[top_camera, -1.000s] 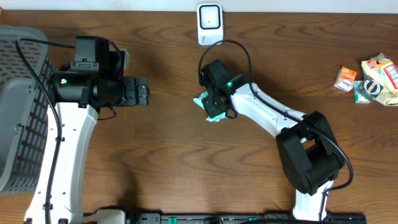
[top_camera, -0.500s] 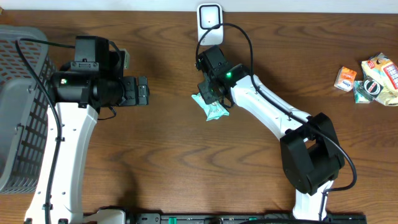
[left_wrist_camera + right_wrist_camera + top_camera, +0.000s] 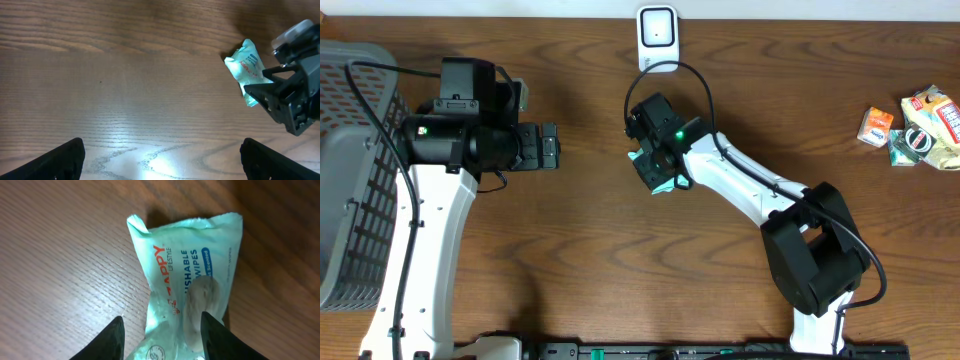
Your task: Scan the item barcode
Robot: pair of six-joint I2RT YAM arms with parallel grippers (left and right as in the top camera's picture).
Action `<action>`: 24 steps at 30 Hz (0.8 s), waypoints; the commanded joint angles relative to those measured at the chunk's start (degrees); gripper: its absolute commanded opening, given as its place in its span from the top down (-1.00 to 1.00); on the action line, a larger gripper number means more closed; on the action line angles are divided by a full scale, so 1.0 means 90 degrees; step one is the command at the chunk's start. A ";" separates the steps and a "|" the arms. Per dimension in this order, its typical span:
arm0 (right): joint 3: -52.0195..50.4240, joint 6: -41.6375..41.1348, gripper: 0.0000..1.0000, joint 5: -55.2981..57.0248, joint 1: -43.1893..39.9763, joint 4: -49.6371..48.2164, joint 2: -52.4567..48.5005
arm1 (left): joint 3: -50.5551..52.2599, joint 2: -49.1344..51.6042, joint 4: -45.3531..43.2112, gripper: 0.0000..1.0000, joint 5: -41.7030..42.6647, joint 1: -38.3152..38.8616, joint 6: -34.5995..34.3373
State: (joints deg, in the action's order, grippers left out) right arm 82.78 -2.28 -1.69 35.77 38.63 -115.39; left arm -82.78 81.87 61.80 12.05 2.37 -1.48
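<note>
Wipes pack [image 3: 185, 280] on table [image 3: 570, 230] near scanner [image 3: 657, 30]; my right fingers [image 3: 107, 340] half-open astride it, left fingers [image 3: 65, 160] wide; pick-up step, next I'd close, then face barcode to scanner

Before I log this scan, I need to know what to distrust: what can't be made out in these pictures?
- Barcode: none shows; right wrist view gives only the wipes pack's printed face, its underside against the table.
- Pack's near end: right wrist, cut by the bottom edge and the right end effector.
- Pack in overhead: mostly under that end effector.
- Packets at far right: overhead, too small to read.
- Basket: overhead, cut by the left edge.
</note>
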 commanded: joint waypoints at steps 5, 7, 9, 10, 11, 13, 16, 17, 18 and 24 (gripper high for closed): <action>-0.0583 0.0036 0.40 0.0119 0.0029 -0.0379 -0.0005 | 0.0024 0.0015 0.0034 -0.96 -0.0015 0.0019 0.0015; -0.0622 -0.0177 0.88 0.0100 0.0032 -0.0442 -0.0005 | 0.0024 0.0015 0.0034 -0.96 -0.0015 0.0019 0.0015; -0.0619 -0.0391 0.97 -0.0046 0.0044 -0.0493 -0.0005 | 0.0024 0.0015 0.0034 -0.95 -0.0015 0.0019 0.0015; -0.0619 -0.0483 0.97 -0.0138 0.0044 -0.0554 -0.0002 | 0.0024 0.0015 0.0034 -0.95 -0.0015 0.0019 0.0015; -0.0619 -0.0551 0.97 -0.0204 0.0049 -0.0631 -0.0002 | 0.0024 0.0015 0.0034 -0.96 -0.0015 0.0019 0.0015; -0.0610 -0.0787 0.98 -0.0211 0.0049 -0.0748 0.0002 | 0.0024 0.0015 0.0034 -0.95 -0.0015 0.0019 0.0015; -0.0525 -0.0933 0.97 -0.0214 0.0034 -0.0823 0.0015 | 0.0024 0.0015 0.0034 -0.96 -0.0015 0.0019 0.0015; -0.0486 -0.0928 0.97 -0.0211 0.0032 -0.0828 0.0015 | 0.0024 0.0015 0.0034 -0.95 -0.0015 0.0019 0.0015; -0.0444 -0.0867 0.98 -0.0209 0.0032 -0.0828 0.0012 | 0.0024 0.0015 0.0034 -0.95 -0.0015 0.0019 0.0015; -0.0418 -0.0255 0.45 -0.0415 0.0044 -0.0945 0.0012 | 0.0024 0.0015 0.0034 -0.95 -0.0015 0.0019 0.0015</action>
State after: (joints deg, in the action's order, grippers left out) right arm 78.22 -6.85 -3.62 35.88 30.37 -115.37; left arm -82.78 81.87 61.82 12.05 2.37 -1.48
